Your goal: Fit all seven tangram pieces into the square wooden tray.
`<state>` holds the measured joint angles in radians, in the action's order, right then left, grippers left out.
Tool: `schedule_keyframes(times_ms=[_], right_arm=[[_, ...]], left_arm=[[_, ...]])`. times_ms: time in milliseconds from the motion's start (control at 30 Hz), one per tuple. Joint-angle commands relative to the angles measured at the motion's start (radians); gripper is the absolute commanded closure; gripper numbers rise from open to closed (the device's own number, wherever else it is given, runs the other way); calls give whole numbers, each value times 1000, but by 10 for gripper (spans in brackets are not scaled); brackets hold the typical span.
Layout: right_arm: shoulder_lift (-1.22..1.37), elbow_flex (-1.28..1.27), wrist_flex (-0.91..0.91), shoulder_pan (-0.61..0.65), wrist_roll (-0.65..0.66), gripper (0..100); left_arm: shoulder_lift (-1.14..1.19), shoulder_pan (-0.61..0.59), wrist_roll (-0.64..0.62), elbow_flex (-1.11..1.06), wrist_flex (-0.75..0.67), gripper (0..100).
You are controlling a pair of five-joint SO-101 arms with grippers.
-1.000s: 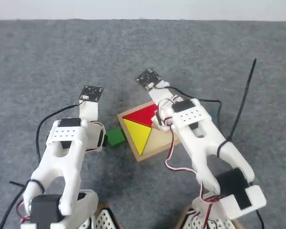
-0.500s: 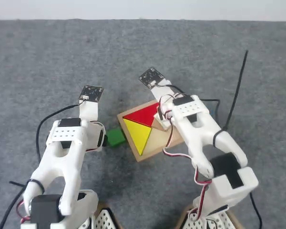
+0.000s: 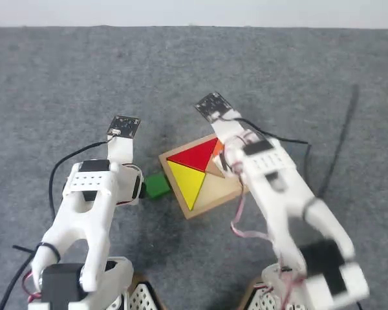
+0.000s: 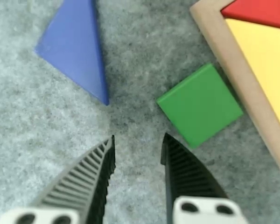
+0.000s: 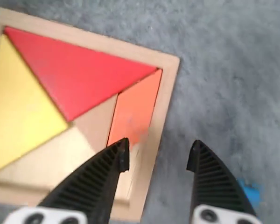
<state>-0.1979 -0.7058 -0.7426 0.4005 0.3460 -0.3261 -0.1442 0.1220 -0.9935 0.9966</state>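
Perhaps a lab, grey felt tabletop (image 3: 64, 71)

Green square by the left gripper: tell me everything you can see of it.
The green square is a flat block, matte green, apparently painted wood. It lies flat on the grey mat outside the wooden tray, one side close along the tray's rim; contact there is unclear. The open left gripper hangs just short of it, not touching.

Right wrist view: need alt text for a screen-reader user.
A square wooden tray holds a red triangle, a yellow triangle and an orange piece along one rim, with bare wood unfilled. The right gripper hovers over that rim, jaws open, with grey carpet beyond.
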Motion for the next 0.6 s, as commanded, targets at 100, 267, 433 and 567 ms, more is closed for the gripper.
schedule_keyframes(times_ms=[100, 267, 433, 567], right_arm=[[-398, -212, -68, -116, -15, 783], [-460, -282, -143, -280, -12, 783], [-470, -411, -84, -317, -8, 786], [-470, -436, -73, -328, -9, 885]], left_arm=[[-35, -3, 14, -2, -18, 848], [-35, 5, 11, 16, -21, 848], [-34, -2, 6, 28, -20, 848], [-43, -3, 6, 35, -23, 849]])
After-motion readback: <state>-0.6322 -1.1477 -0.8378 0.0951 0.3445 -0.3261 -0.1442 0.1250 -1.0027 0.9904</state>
